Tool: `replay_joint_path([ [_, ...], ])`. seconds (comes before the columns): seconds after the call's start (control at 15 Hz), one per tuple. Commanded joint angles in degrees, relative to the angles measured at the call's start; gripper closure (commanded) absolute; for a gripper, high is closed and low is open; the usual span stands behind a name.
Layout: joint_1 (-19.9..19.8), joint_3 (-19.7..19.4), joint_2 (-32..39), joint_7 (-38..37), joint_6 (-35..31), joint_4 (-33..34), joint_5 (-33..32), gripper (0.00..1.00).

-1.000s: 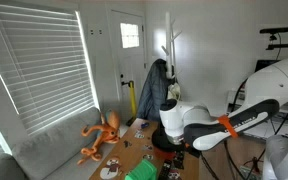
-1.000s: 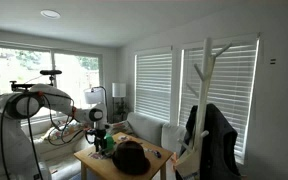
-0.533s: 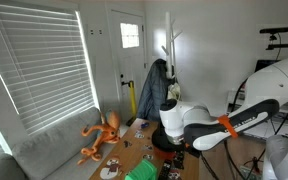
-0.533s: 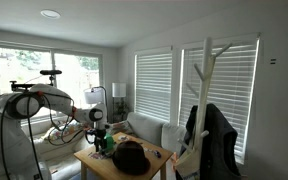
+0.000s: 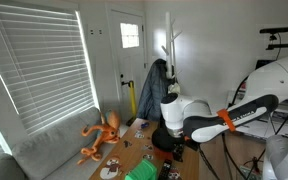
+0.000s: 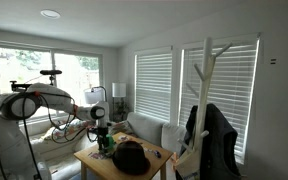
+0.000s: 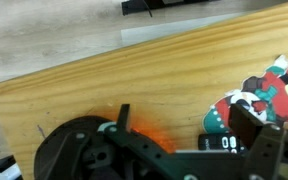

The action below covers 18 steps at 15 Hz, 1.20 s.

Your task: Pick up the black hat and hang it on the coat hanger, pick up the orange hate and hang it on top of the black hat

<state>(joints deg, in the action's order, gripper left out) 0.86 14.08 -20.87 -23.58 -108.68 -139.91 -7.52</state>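
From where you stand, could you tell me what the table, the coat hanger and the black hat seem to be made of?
Table: light wood, matte, visible grain lines.
Coat hanger: likely white-painted wood, smooth branching pegs; could be metal.
Black hat: probably soft felt or fabric, dull, no shine.

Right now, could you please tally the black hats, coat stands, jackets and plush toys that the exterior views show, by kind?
Black round hat on the wooden table: 1
White wooden coat stand: 1
Dark jacket hanging on that stand: 1
Orange plush toy on the grey sofa: 1
Total: 4
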Motion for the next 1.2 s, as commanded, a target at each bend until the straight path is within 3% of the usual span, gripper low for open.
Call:
replay_joint_path([
  [0.0,-0.89,-1.65,-3.72,-4.06,5.87,3.06,-2.99,0.0],
  [0.2,-3.07,-2.19,-6.04,-9.19,7.24,4.24,-6.21,0.0],
  [0.47,-6.15,-3.71,-9.81,-15.28,1.92,1.95,-10.28,0.0],
  [0.53,-4.49,-3.66,-7.15,-12.13,4.4,3.9,-8.3,0.0],
  [1.0,-5.63,-4.19,-8.2,-14.27,3.29,3.58,-9.32,0.0],
  [1.13,-6.58,-4.39,-8.66,-16.2,0.26,2.55,-10.78,0.0],
])
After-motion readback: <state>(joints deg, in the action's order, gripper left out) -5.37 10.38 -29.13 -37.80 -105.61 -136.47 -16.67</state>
